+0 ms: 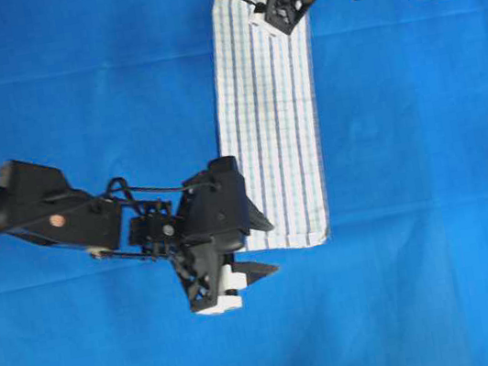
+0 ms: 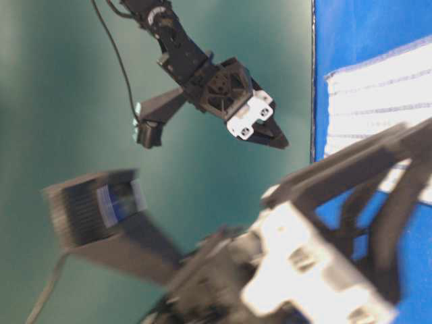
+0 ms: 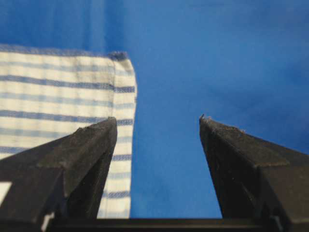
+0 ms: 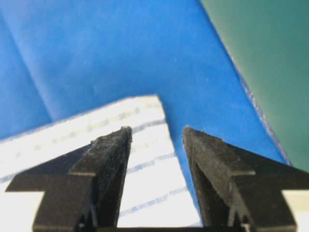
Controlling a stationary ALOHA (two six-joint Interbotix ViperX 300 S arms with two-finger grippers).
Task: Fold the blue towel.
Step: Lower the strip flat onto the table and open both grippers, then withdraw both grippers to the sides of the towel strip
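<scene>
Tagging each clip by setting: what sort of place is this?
Probably a lab tabletop rig: a plain solid-blue table cloth, a white woven towel with thin blue stripes, and two black robot arms over it.

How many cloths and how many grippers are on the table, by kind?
Striped towel: 1
Blue table cloth: 1
Grippers: 2, left gripper and right gripper
Total: 4
</scene>
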